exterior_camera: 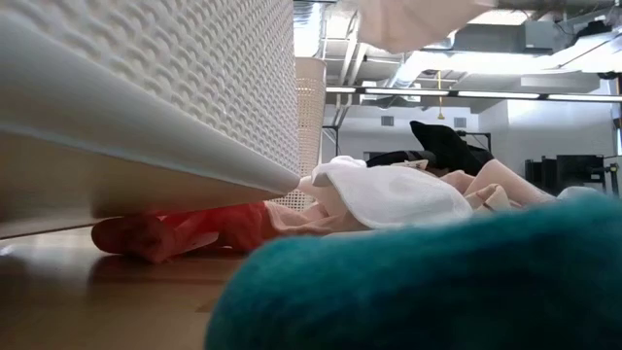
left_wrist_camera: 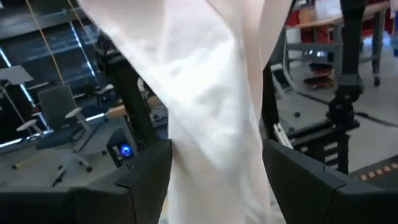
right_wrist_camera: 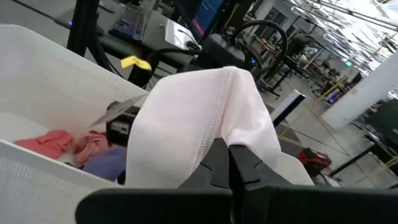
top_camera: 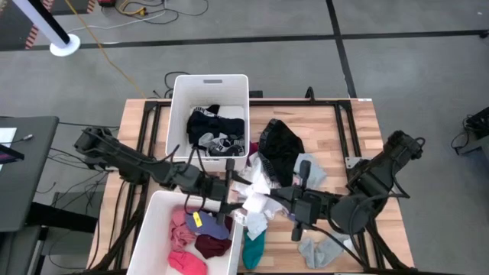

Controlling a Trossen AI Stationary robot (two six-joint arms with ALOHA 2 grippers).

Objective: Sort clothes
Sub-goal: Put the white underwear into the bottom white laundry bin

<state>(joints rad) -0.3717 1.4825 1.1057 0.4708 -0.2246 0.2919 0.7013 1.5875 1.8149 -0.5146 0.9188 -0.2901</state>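
A white garment [top_camera: 256, 205] hangs in the air between my two grippers, above the right rim of the near white bin [top_camera: 153, 221]. My right gripper [right_wrist_camera: 227, 154] is shut on it. My left gripper [left_wrist_camera: 217, 186] is open, its fingers standing on either side of the hanging cloth [left_wrist_camera: 211, 112]. More clothes lie heaped on the table: a black piece [top_camera: 279, 145], a teal one [top_camera: 252, 248], a grey sock [top_camera: 321, 248] and white pieces [exterior_camera: 398, 194]. My left gripper has the white cloth filling the gap between its two spread fingers [left_wrist_camera: 143, 180]; I cannot tell whether they touch it. My right gripper pinches a fold of the white garment [right_wrist_camera: 214, 134] between its shut fingertips, coming nearly level from the table's right. The cloth drapes over and below the fingertips, lifted clear.
The near bin holds pink, maroon and blue clothes [top_camera: 191, 237]. The far bin [top_camera: 210, 84] holds black and white clothes. In the low view the near bin's wall [exterior_camera: 146, 87] stands close, with a red garment [exterior_camera: 185, 233] under its edge.
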